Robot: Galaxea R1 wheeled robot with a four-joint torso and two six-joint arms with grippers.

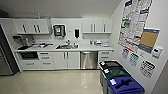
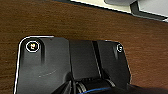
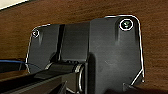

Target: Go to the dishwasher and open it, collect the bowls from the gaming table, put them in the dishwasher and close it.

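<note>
The head view looks into a small kitchenette. The dishwasher [image 1: 89, 60], a silver-grey metal front with a bar handle along its top edge, sits shut under the white counter [image 1: 100, 48], between the double-door sink cabinet [image 1: 66, 60] and a narrow stack of white drawers [image 1: 105, 56] near the counter's right end. A steel sink [image 1: 67, 46] is let into the middle of the counter. A black built-in appliance [image 1: 29, 55] with a dark window sits under the counter's left end. White wall cabinets [image 1: 32, 26] with dark handles hang above.

Along the right wall stand three bins: one with a black lid [image 1: 110, 65], one with a green lid [image 1: 116, 73] and one with a blue lid [image 1: 125, 85]. Each lid has an opening, but what lies inside is too dark to tell. Posters [image 1: 133, 22] and a cork board [image 1: 149, 40] cover that wall. The floor [image 1: 55, 81] is pale and glossy.

Both wrist views show the robot's dark plate over a brown wood-grain surface [image 2: 75, 22]. The fingers cannot be made out in either, so I cannot tell whether they are open or closed, nor how they lie relative to the dishwasher.
</note>
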